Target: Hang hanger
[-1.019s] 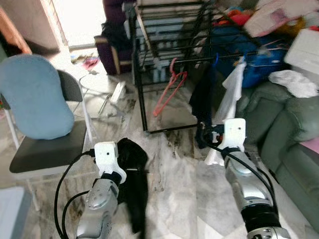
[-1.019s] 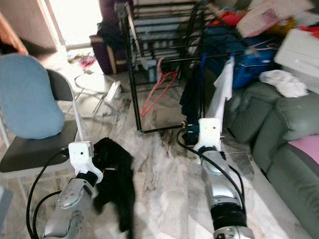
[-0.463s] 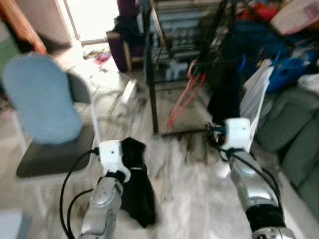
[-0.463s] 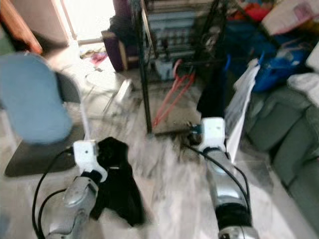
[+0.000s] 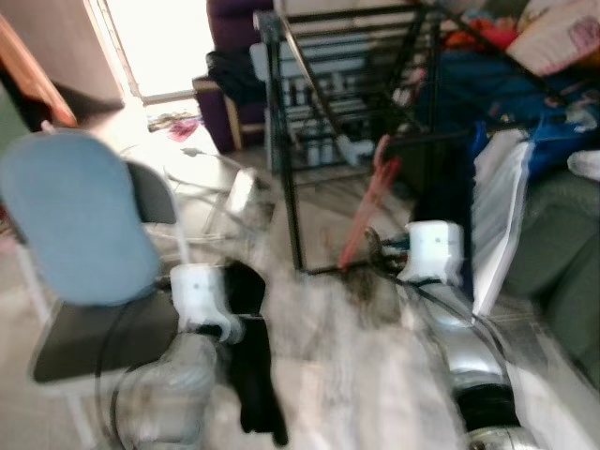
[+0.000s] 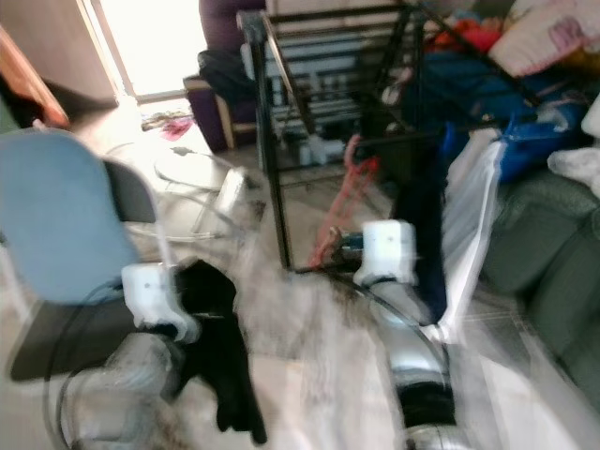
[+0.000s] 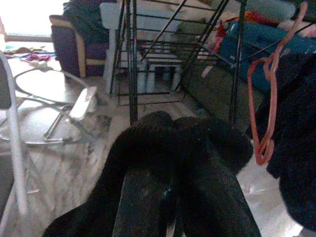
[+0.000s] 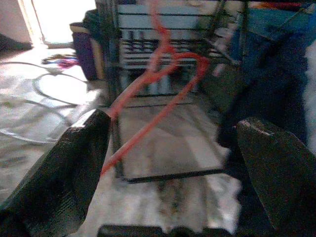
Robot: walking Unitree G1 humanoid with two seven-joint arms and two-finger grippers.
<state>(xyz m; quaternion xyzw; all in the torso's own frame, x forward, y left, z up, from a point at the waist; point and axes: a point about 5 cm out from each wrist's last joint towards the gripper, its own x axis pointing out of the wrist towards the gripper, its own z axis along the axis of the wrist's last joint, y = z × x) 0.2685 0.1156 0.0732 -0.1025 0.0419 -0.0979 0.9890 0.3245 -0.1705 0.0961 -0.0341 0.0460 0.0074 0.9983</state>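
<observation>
The robot has closed in on the black drying rack (image 5: 356,112): against a second ago the rack and the red hanger (image 5: 367,202) fill more of the head views and sit further right and lower, and the picture is smeared by walking, so it is the camera that has moved, not the things. The hanger is already hooked on the rack's middle rail, tilted, its lower end near the floor, just beside a dark garment (image 5: 448,202) and a white cloth (image 5: 502,220) hanging to its right.

The right pincer (image 8: 168,148) now points straight at the hanger, fingers spread wide and empty, the red wire framed between them but not touched. The left pincer (image 7: 163,197) is clamped on a black garment (image 5: 251,361), which droops toward the floor at near left, as it did before. A chair with a blue backrest (image 5: 80,230) stands at left, a green sofa (image 5: 562,272) at right.

Judging by this, the approach is nearly done and the hanger is coming within the right arm's reach.
</observation>
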